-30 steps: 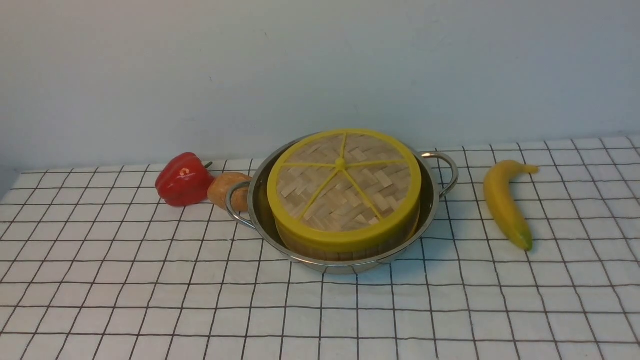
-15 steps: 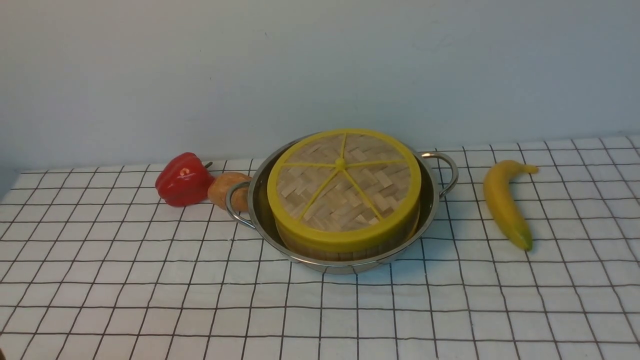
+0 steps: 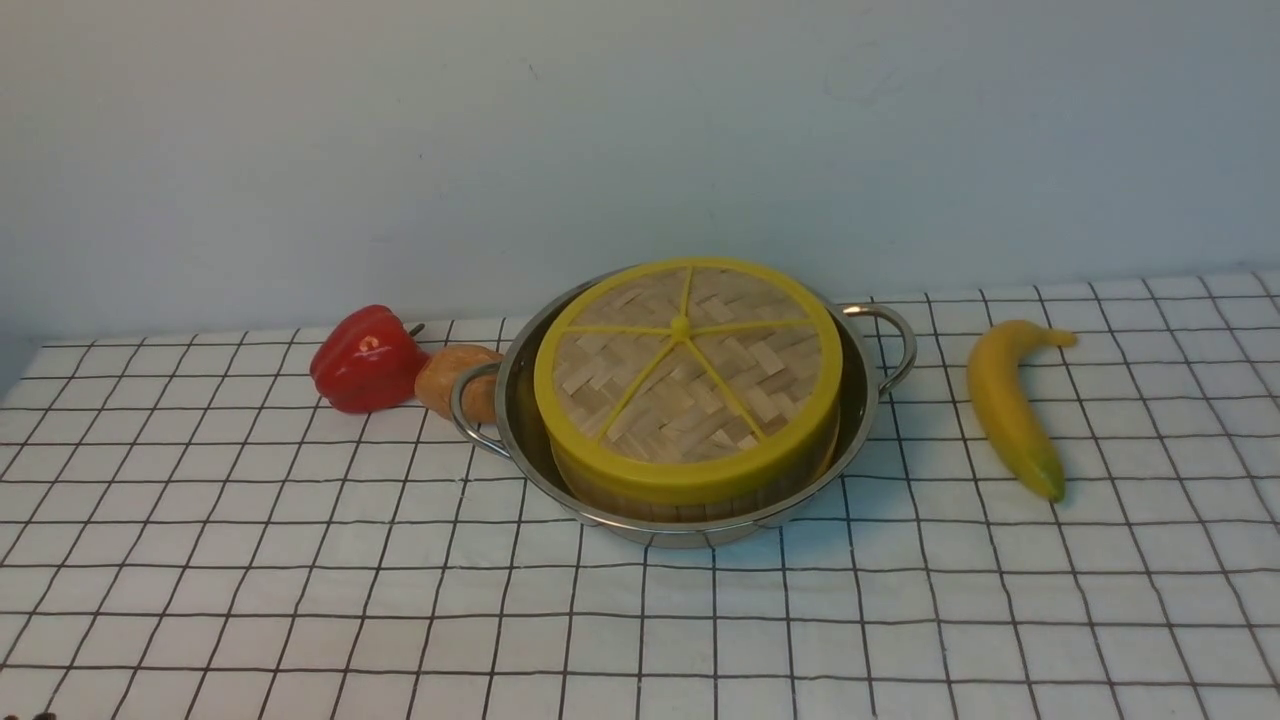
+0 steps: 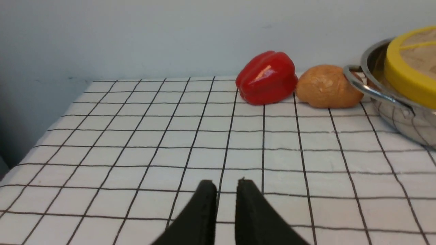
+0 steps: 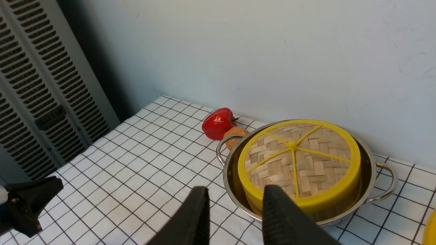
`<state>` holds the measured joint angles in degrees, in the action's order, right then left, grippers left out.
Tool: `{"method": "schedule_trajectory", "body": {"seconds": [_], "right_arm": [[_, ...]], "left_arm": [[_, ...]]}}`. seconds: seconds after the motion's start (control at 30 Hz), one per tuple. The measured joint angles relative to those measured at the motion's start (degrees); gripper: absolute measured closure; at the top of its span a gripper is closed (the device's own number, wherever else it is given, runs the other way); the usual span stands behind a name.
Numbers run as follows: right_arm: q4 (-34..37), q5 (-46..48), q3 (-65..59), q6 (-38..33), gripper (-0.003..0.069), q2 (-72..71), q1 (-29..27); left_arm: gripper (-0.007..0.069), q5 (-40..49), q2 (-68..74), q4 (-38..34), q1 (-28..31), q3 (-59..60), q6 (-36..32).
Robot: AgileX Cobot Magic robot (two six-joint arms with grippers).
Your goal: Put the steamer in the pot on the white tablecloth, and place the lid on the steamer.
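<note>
A: Since the lid [image 3: 688,370] sits flat on the steamer [image 3: 690,497], and the steamer sits inside the pot [image 3: 860,400], is anything left to place?

B: Judging by how they lie, no. The stack nests evenly, yellow rim level, knob up, and the pot rests on the white tablecloth [image 3: 300,560] near the back of the desk. That nesting is why nothing needs holding: the pot's wall keeps the basket from sliding.

A: And what lies around it?

B: A brown potato-like piece [image 3: 450,378] touches the pot's left handle, a red pepper [image 3: 367,358] lies just beside that, and a banana [image 3: 1008,405] lies apart on the right.

A: Where are the arms?

B: Both are clear of the stack. The left gripper [image 4: 226,190] hangs low over bare cloth, well apart from the pot, jaws a narrow slit with nothing between them. The right gripper [image 5: 235,200] is raised, looking down at the pot from the near side, jaws moderately parted and empty.
</note>
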<state>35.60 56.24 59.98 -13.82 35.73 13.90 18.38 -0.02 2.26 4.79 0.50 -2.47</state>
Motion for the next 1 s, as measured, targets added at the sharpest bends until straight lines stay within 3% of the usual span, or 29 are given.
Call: {"method": "schedule_trajectory", "body": {"seconds": [0.13,0.63,0.77,0.83,1.0], "right_arm": [[0.0,0.0,0.0,0.0,0.0419,0.0,0.0],[-0.2,0.0,0.0,-0.1,0.0419,0.0,0.0],[-4.3,-1.0,-0.6,-3.4,0.0419,-0.4,0.0],[-6.9,-3.0,-2.4,-4.8,0.0419,-0.6,-0.3],[-9.6,-14.0,-13.3,-6.0,0.0419,-0.6,-7.1]], "left_arm": [[0.0538,0.2,0.0,-0.2,0.0,0.0,-4.5],[0.051,0.2,0.0,-0.3,0.0,0.0,-4.7],[0.0501,0.2,0.0,-0.3,0.0,0.0,-4.7],[0.0497,0.2,0.0,-0.3,0.0,0.0,-4.7],[0.0489,0.2,0.0,-0.3,0.0,0.0,-4.7]]}}
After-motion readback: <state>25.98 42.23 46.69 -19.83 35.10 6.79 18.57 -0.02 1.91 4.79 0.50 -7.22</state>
